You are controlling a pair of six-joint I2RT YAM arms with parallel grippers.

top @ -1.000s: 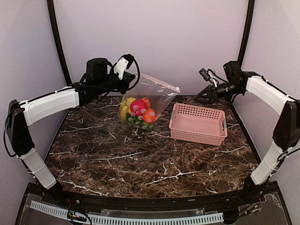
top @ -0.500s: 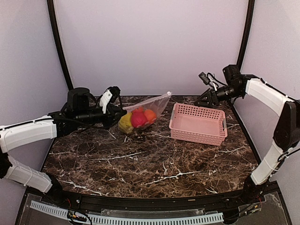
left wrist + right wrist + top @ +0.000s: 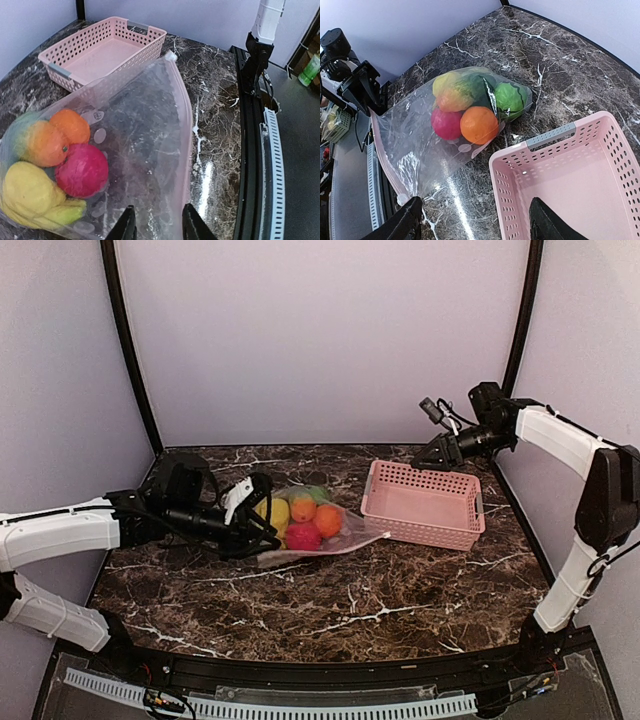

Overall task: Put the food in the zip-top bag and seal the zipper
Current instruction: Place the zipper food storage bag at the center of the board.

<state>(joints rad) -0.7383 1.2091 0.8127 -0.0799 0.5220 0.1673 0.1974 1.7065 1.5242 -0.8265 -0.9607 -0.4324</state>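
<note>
**Loaded bag sits beside the basket; its mouth strip is the place to grip**

The zip-top bag [image 3: 335,532] is thin, clear film printed with pale dots. It looks floppy and slick, so it would likely sag and fold wherever it is lifted. The food [image 3: 300,520] inside is light toy plastic, yet it is bunched at the closed end, so that end carries what weight there is. Grabbing the bare film would probably only stretch it. The zipper [image 3: 188,130], a whitish-pink strip along the mouth, looks the stiffest part and the best hold. A small pale nub sits at its end nearest the basket. Whether the strip is pressed fully closed cannot be told.

Through the film show a red round fruit [image 3: 82,170], an orange [image 3: 70,125], a green-orange mango-like piece [image 3: 37,142], yellow pieces and a green piece [image 3: 510,100].

The bag rests on the counter [image 3: 330,605] at its food end, mouth side raised, just left of the pink basket [image 3: 415,528], with its mouth corner almost reaching the basket's near wall.

The left pincer [image 3: 157,227] sits at the bag's end farthest from the basket, fingers parted with film lying loose between them, not pinched. The right pincer [image 3: 472,225] hovers behind the basket, spread wide and empty.
</note>
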